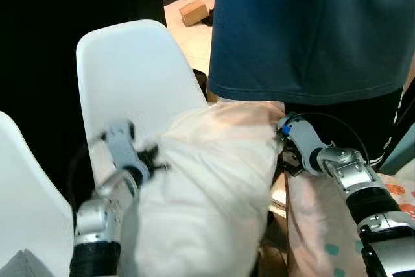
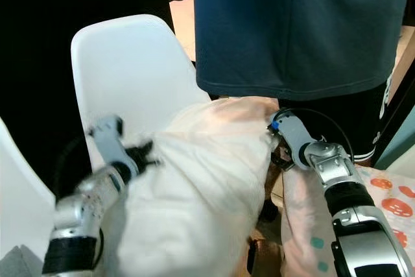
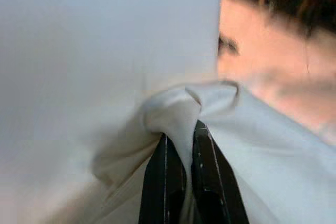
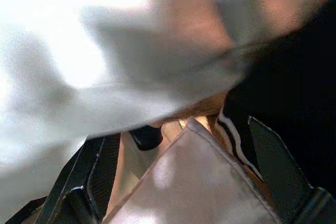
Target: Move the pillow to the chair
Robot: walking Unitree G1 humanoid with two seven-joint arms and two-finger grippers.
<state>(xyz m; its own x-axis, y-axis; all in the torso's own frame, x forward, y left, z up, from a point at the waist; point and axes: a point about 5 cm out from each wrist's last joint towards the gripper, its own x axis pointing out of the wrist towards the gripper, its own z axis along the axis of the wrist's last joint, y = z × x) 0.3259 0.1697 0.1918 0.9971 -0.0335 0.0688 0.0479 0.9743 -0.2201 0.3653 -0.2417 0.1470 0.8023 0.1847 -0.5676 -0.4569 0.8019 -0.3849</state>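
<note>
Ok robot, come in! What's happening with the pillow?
Left gripper pinching pillow fabric. Right gripper open at its far corner. Pillow up against white chair. Person close behind.

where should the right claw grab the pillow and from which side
Judging by its pose, the pillow's upper right corner, approached from the robot's right. The left claw is already shut on a bunched corner on the left side, next to the white chair, while the right claw sits open at the opposite edge. Soft fabric pinches best at corners.

The chair (image 1: 130, 69) seat lies hidden by the pillow at the left, its back bare. A person (image 1: 311, 30) stands just behind the pillow (image 1: 207, 186), blocking the right side.
</note>
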